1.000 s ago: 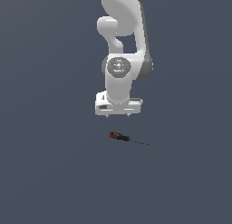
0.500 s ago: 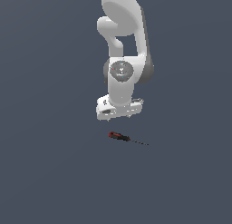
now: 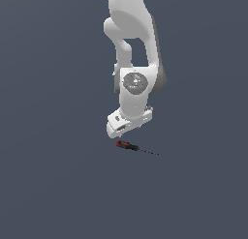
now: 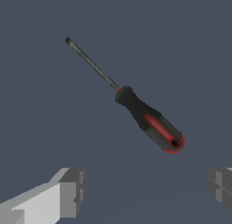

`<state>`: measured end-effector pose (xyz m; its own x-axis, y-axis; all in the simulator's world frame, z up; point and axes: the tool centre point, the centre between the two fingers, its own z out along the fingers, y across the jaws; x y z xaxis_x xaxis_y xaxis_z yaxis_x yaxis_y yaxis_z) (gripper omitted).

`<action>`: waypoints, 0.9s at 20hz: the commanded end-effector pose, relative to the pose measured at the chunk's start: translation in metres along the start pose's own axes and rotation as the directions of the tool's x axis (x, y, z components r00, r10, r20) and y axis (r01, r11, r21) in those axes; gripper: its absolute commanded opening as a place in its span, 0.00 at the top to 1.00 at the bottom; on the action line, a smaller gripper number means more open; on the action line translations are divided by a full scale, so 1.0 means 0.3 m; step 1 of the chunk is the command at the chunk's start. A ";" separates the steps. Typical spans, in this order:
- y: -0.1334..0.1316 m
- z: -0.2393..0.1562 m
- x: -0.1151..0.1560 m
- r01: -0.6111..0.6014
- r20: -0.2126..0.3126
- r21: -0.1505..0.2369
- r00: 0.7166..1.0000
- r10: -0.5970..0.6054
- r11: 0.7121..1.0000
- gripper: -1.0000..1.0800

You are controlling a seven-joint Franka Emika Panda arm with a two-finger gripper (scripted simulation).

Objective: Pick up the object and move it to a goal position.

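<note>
The object is a tiny screwdriver (image 3: 131,147) with a red-and-black handle and a thin dark shaft, lying flat on the dark grey floor. In the exterior view its handle points to the left and its tip to the right. My gripper (image 3: 120,132) hangs just above the handle end, not touching it. The wrist view shows the screwdriver (image 4: 149,121) lying diagonally in full, beyond the two grey fingertips (image 4: 72,187). These fingertips stand far apart, so the gripper (image 4: 147,187) is open and holds nothing.
The white arm (image 3: 133,49) rises straight up from the hand to the frame's upper edge. Around the screwdriver there is only the plain dark grey floor (image 3: 58,185).
The hand has turned about its vertical axis and come down a little toward the screwdriver's handle. The screwdriver has not moved.
</note>
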<state>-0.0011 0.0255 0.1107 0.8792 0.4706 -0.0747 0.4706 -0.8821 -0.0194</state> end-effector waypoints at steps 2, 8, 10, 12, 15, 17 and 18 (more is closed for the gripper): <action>-0.004 0.019 0.027 0.111 -0.007 -0.006 0.994 -0.111 0.994 0.04; -0.012 0.051 0.073 0.293 -0.017 -0.019 0.956 -0.293 0.956 0.04; -0.015 0.062 0.088 0.351 -0.020 -0.023 0.936 -0.352 0.936 0.04; -0.019 0.072 0.104 0.408 -0.023 -0.028 0.912 -0.409 0.912 0.04; -0.024 0.088 0.126 0.490 -0.027 -0.036 0.871 -0.491 0.871 0.04; -0.027 0.098 0.141 0.541 -0.029 -0.041 0.840 -0.542 0.840 0.04; -0.029 0.102 0.147 0.564 -0.030 -0.044 0.825 -0.565 0.825 0.04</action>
<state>0.0290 0.0512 0.0793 0.5008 0.8652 -0.0247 0.8652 -0.5012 -0.0166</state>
